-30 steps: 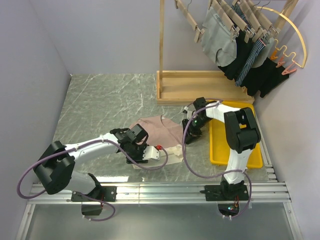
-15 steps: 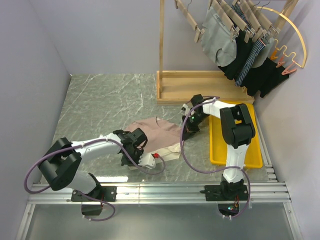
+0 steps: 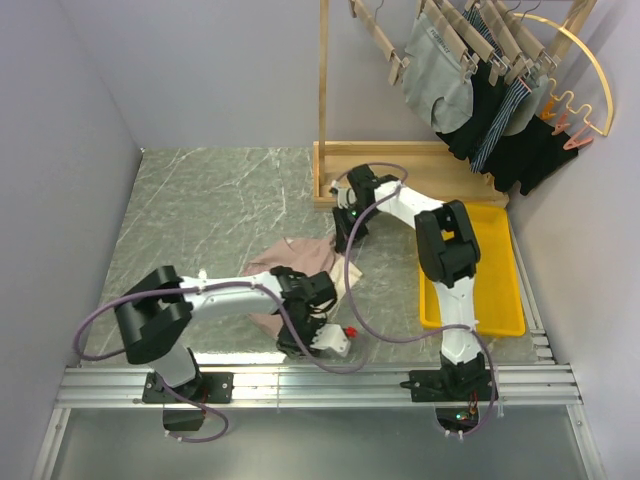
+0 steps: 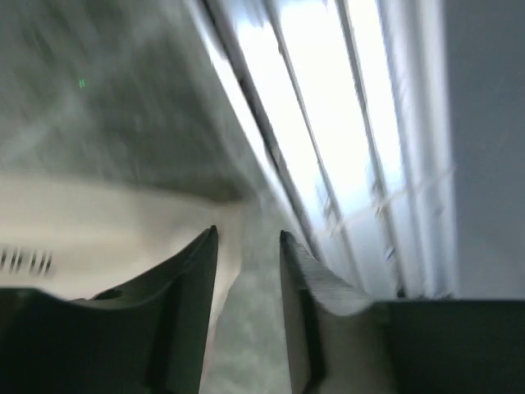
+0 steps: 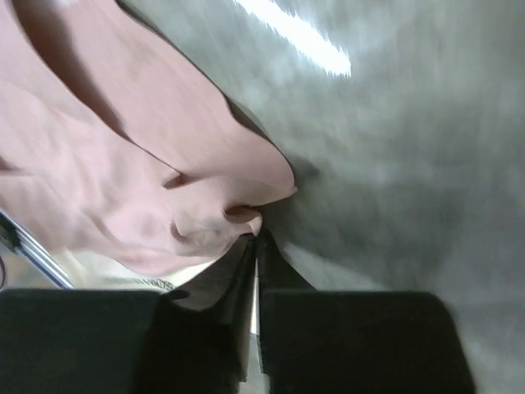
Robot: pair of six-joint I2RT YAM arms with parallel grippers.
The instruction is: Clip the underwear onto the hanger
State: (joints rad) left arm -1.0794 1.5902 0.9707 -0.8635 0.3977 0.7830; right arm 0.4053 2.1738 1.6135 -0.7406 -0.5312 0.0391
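Note:
The dusty-pink underwear [image 3: 303,258] lies bunched on the marble table, its cream waistband toward the right side. My right gripper [image 3: 345,238] is at its far right corner, and in the right wrist view it [image 5: 254,236] is shut on a fold of the pink fabric [image 5: 123,164]. My left gripper [image 3: 325,335] is low at the near right end of the garment. In the left wrist view it [image 4: 248,234] is open, with the cream waistband [image 4: 98,222] beside and under the left finger and its edge and table between the jaws. An empty light-wood hanger [image 3: 378,38] hangs on the rack.
A yellow tray [image 3: 490,300] lies right of the garment. The wooden rack base [image 3: 400,170] stands behind, with grey briefs [image 3: 440,75], dark garments and a gold wire arch [image 3: 592,70] hanging above. An aluminium rail [image 3: 350,380] runs along the near edge, close to the left gripper.
My right gripper has moved left and farther back, shut on the pink corner. My left gripper has moved right and nearer to the rail. The underwear has shifted and bunched.

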